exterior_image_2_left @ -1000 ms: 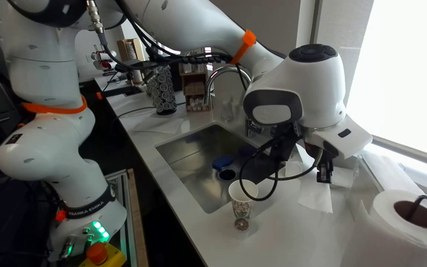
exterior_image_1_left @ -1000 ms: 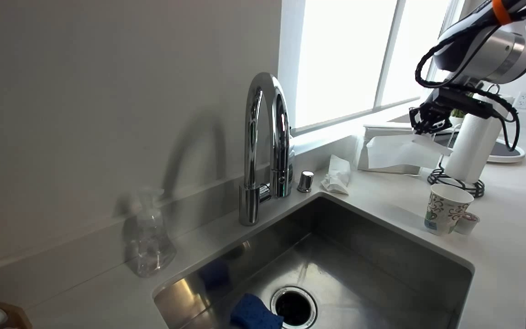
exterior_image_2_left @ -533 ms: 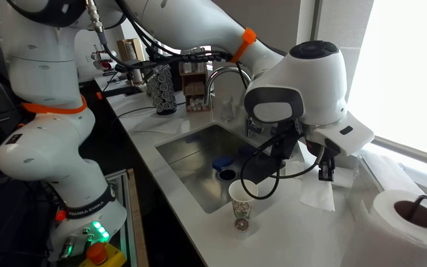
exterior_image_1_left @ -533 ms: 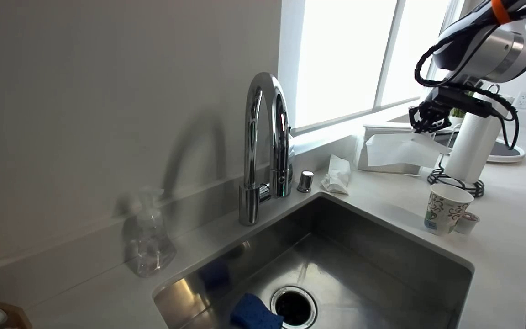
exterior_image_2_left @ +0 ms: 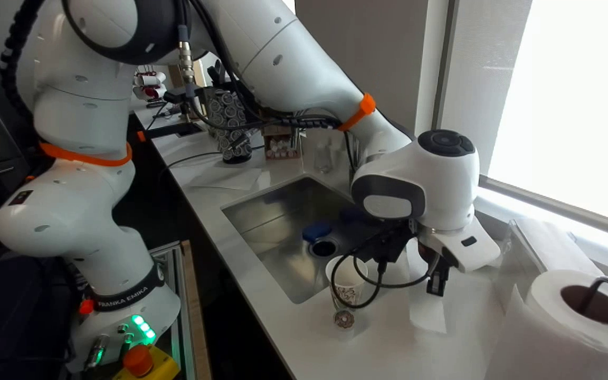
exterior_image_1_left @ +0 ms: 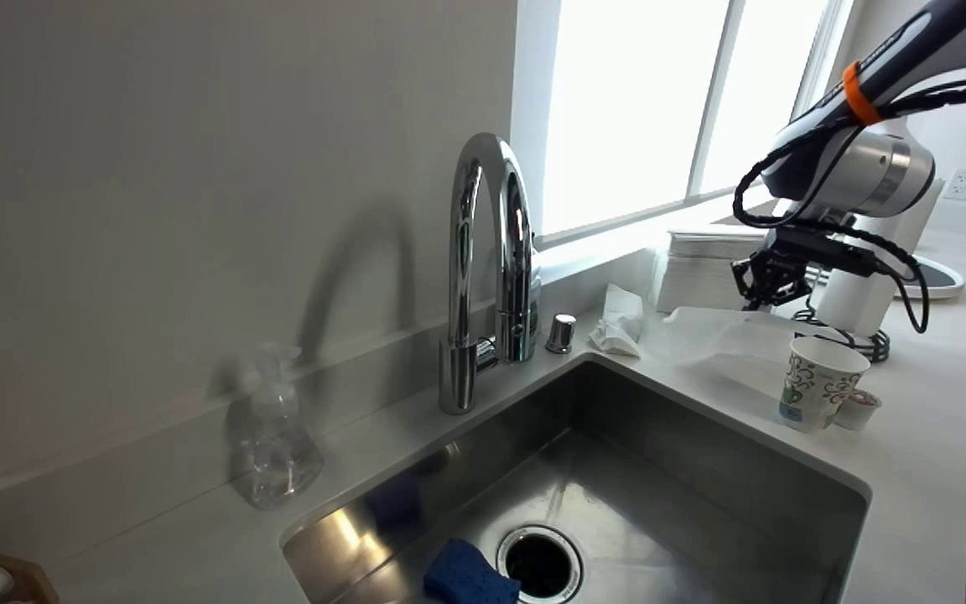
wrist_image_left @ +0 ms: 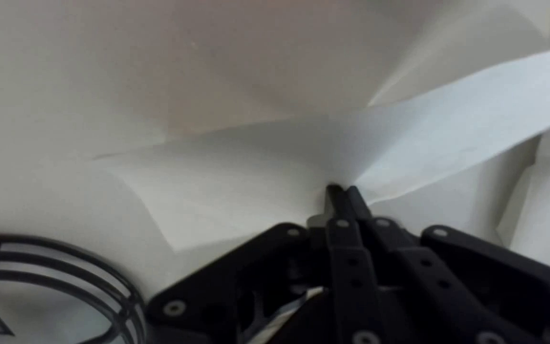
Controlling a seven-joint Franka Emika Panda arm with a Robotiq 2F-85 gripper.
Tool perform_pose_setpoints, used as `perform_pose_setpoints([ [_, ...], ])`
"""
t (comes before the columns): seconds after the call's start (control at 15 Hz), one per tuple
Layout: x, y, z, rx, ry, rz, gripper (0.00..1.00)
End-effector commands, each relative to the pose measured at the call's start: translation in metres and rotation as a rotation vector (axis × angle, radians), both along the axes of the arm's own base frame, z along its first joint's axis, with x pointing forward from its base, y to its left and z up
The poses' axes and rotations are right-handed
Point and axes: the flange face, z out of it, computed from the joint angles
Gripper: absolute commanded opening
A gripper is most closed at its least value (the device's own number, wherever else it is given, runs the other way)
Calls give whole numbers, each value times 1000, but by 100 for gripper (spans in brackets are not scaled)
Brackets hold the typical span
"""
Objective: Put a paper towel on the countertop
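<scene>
The paper towel, a loose white sheet, hangs from my shut gripper in the wrist view [wrist_image_left: 241, 181]; the fingertips [wrist_image_left: 344, 191] pinch its middle and both sides spread outward. It also shows in both exterior views [exterior_image_1_left: 722, 331] [exterior_image_2_left: 426, 314]. My gripper [exterior_image_1_left: 753, 304] [exterior_image_2_left: 436, 289] is low over the pale countertop [exterior_image_1_left: 911, 470] [exterior_image_2_left: 388, 356], between sink and roll. The sheet's lower edges are at or just above the surface; I cannot tell whether they touch. The white roll [exterior_image_1_left: 856, 298] [exterior_image_2_left: 557, 343] stands on its wire holder [wrist_image_left: 60, 267].
A patterned paper cup [exterior_image_1_left: 818, 386] and a small pod [exterior_image_1_left: 858, 409] stand near the sink [exterior_image_1_left: 701, 445]. Crumpled white paper [exterior_image_1_left: 620, 323] lies by the faucet [exterior_image_1_left: 459, 335]. A stack of folded white paper towels [exterior_image_1_left: 705, 273] stands by the window wall. A blue sponge [exterior_image_1_left: 470, 575] is in the sink.
My arm has lowered and moved a little away from the roll, toward the sink side. The held sheet has come down with it to near the countertop. The gripper stays shut.
</scene>
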Motion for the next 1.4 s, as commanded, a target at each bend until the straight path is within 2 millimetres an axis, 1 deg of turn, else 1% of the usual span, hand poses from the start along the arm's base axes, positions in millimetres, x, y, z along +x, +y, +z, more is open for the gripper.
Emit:
perform_pose_setpoints([
  [0.0,2,-11,-29,-46,51,-58,0],
  [0.27,7,-18,-48,-99,33,-74,0],
  [0.33,8,-18,-47,-99,20,-77,26],
  [0.4,9,-18,-48,-106,17,-75,28],
  [0.53,13,-13,-30,-114,-7,-48,40],
  [0.6,12,-13,-17,-157,-2,-37,49],
  [0.67,13,-12,-7,-167,-8,-16,56],
  [0.73,13,-1,13,-120,-45,30,62],
  [0.8,13,1,23,-146,-41,54,71],
  [0.93,12,15,49,-151,-50,146,87],
  [1.07,9,29,66,-145,-46,180,99],
  [1.13,4,39,76,-118,-31,186,100],
  [1.33,-13,56,101,-109,22,192,100],
])
